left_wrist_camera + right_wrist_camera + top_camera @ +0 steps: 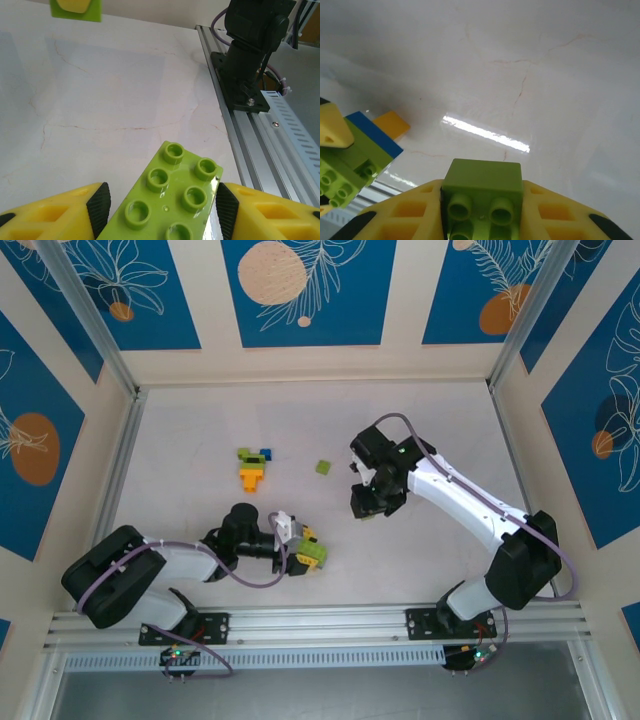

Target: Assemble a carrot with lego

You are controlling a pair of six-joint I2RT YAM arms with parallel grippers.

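- Closest of all, a long lime brick lies studs-up between the yellow fingers of the left tool. The black pads sit tight at either side, and one touches the brick's edge. Whether the tool has actually clamped it, I cannot tell.
- Ahead of that tool's tips there is bare pale counter. Off to one side are a metal rail and the right arm's base.
- The right tool is gripping a small lime brick, wedged between its yellow fingers. The studs face back toward the wrist.
- To that tool's side, a yellow fingertip of the left tool shows beside the long lime brick. A blue piece lies against the brick; how the two join I can't make out.
- From above, the left tool points across toward the right arm, with the long lime brick at its tips. The right tool is near it, a little farther out from the bases.
- A loose lime brick lies on the counter near the right tool, just beyond it and toward the left arm's side.
- A lego cluster of green, blue, orange and yellow lies farther out than the left tool, well apart from both tools.
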